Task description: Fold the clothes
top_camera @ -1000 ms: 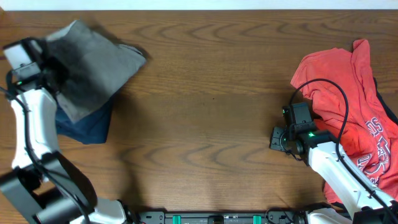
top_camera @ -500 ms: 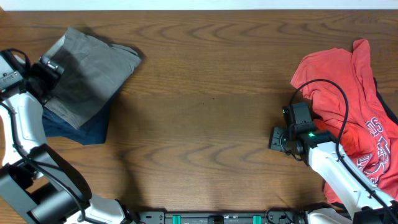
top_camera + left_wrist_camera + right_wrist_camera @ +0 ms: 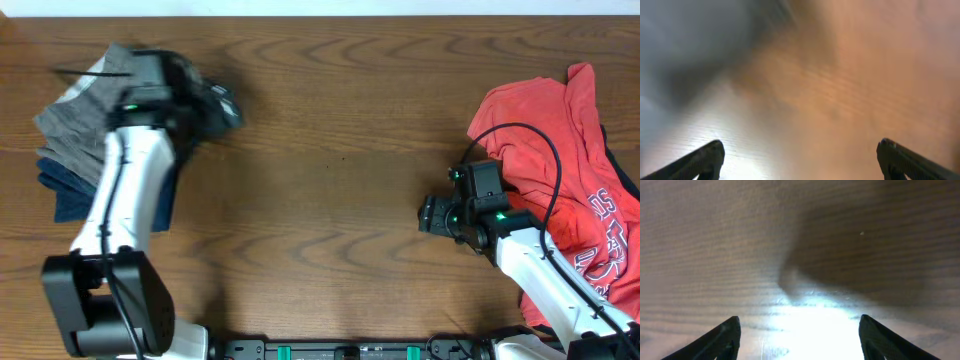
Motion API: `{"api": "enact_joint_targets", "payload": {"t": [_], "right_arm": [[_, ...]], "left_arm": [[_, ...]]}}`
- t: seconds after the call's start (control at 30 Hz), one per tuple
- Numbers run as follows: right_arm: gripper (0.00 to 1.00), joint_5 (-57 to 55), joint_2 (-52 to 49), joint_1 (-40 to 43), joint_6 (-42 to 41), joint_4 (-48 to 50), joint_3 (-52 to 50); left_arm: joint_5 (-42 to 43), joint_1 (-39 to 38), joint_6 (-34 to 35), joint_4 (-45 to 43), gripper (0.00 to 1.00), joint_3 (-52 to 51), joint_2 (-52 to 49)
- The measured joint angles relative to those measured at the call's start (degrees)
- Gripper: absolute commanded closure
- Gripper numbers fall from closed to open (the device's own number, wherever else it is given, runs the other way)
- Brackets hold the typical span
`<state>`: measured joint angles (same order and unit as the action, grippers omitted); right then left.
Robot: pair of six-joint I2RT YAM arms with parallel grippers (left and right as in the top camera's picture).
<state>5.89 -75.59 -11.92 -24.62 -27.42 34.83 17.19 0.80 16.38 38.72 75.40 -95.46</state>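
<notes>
A folded grey garment lies on a folded blue garment at the far left of the table. My left gripper hovers just right of that stack, open and holding nothing; in its wrist view the gripper is over bare wood, with the grey garment a blur at the upper left. A crumpled red shirt with white print lies at the right. My right gripper sits left of it, apart from the cloth. In the right wrist view the gripper is open, with only wood between its fingers.
The brown wooden table spans the whole view. A dark strip of cloth shows at the red shirt's right edge. A black cable loops over the red shirt from my right arm.
My left gripper has let go of the grey garment and swung right, off the stack. The grey garment has settled folded on the blue one. My right gripper opened wider and edged left.
</notes>
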Motion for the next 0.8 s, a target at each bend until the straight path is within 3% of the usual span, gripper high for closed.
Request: {"api": "enact_joint_targets", "payload": {"t": [0.17,0.37,0.53,0.8], "right_arm": [[0.13,1.05,0.0,4.28,2.58,-10.38,2.34],[0.1,-0.02,0.57,6.93,4.5,-19.28,10.45],[0.08,-0.37,7.1,6.93,4.74,-19.69,11.43],[0.01,-5.27,29.4,6.93,3.48,-20.24,11.37]], "left_arm": [[-0.94,-6.78,-3.23,15.28,0.01,0.02,-0.02],[-1.86,-8.11,-4.5,24.68,0.01,0.0,1.73],[-3.54,-8.55,-4.68,25.51,0.02,-1.18,12.28],[-7.15,-8.81,-4.66,17.77,0.02,-11.85,41.94]]}}
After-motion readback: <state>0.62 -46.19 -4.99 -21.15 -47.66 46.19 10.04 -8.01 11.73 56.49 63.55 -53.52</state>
